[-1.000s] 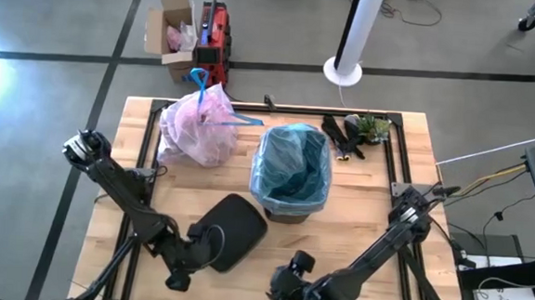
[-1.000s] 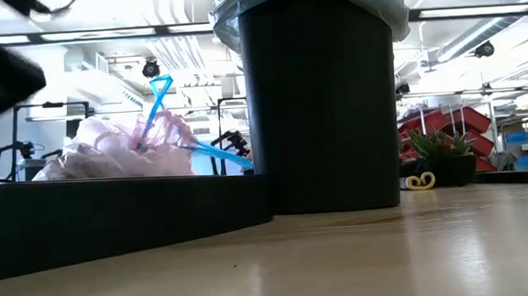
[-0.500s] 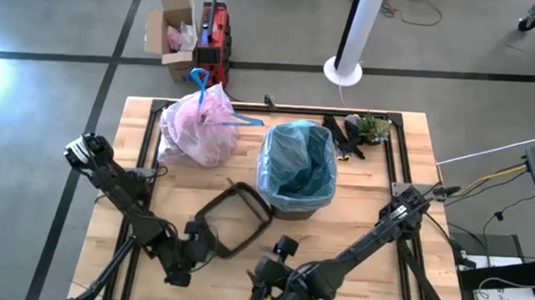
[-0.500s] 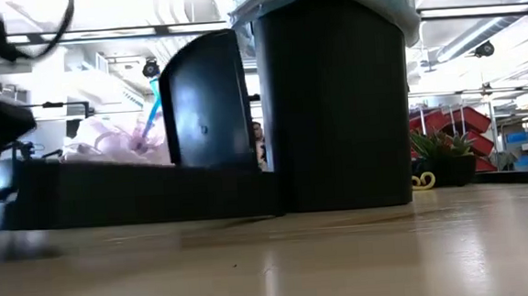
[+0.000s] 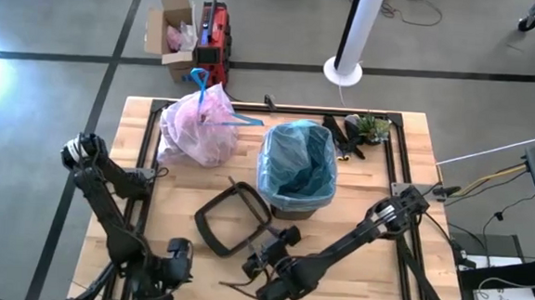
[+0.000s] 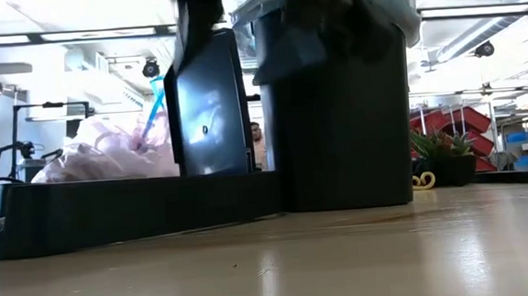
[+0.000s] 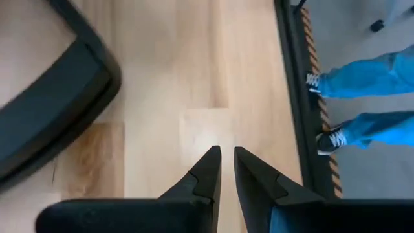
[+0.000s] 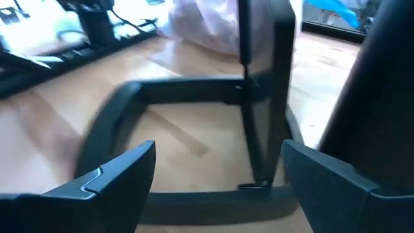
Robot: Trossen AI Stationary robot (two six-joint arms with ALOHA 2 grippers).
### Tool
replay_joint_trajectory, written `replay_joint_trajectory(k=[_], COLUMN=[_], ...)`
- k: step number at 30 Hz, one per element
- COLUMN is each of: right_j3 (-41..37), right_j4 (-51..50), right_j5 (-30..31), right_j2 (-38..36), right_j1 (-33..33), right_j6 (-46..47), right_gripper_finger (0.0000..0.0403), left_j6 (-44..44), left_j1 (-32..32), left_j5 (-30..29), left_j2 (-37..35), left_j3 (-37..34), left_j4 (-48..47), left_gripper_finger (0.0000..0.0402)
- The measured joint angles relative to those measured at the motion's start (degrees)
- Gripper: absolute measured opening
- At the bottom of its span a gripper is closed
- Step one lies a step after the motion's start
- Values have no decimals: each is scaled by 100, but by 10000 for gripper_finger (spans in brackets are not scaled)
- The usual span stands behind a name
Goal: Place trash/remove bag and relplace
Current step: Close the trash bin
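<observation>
Lid frame [image 5: 233, 220] flat on my worktop [image 5: 367, 189], right claw [image 5: 259, 261] agape over it, left claw [image 7: 224, 169] shut, empty

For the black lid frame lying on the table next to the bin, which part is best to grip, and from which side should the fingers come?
Probably the near bar of the black lid frame, taken from above. The frame lies flat on the table with an open middle, so one finger could go inside the ring and one outside. Its flap stands upright near the side by the bin, so stay clear of it. The right gripper, fingers open, is already at that side.
</observation>
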Motion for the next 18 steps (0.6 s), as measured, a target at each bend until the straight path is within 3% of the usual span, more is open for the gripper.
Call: replay_joint_trajectory(k=[7, 10, 14, 18], right_j3=[-431, -463, -461, -459], right_j4=[193, 647, 1788, 2743], right_j5=[132, 87, -380, -828], right_j2=[34, 34, 36, 39], right_j1=[-435, -687, -879, -952], right_j6=[335, -104, -1544, -2706], right_gripper_finger=[289, 262, 197, 93], left_j6=[-300, -303, -477, -642], left_j1=[-78, -78, -78, -100], left_j5=[-43, -44, -44, -45], left_j2=[2, 1, 2, -27], left_j3=[-33, -24, 31, 142], left_j4=[-21, -11, 9, -187], left_gripper_finger=[29, 29, 29, 29])
